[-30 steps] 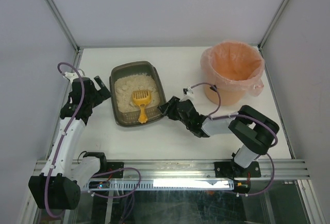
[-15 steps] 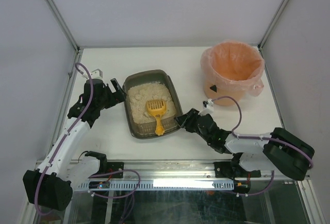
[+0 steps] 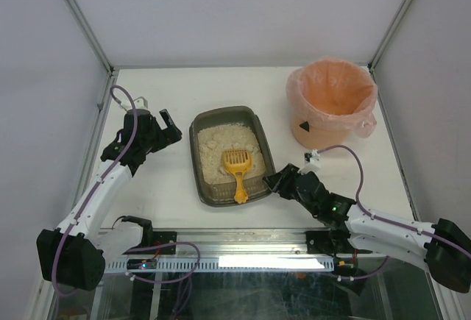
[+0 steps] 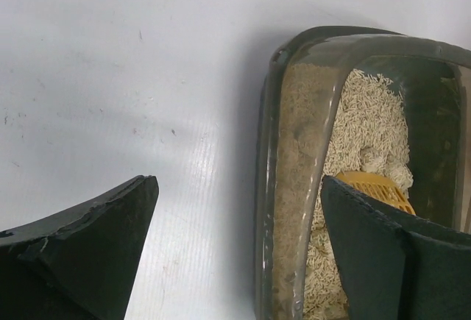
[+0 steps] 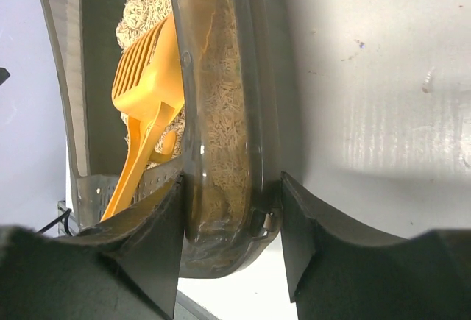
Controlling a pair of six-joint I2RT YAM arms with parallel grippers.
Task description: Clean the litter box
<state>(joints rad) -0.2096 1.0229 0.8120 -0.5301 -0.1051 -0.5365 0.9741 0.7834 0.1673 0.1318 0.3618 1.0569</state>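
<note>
While the right gripper [image 3: 270, 181] clamps the litter box [image 3: 194, 152] wall, probably to reposition it, the left gripper [image 3: 171, 123] gapes empty.

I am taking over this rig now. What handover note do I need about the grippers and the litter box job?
Left gripper: open, empty, left of the litter box, not touching it.
Right gripper: jaws shut on the box's near right wall.
Scoop: lying in the litter, handle on the near rim, unheld.
Bucket: far right, bag-lined, apart from the box.
Done: box gripped and slid right.
Left, likely: take scoop, sift litter, empty into bucket.
</note>
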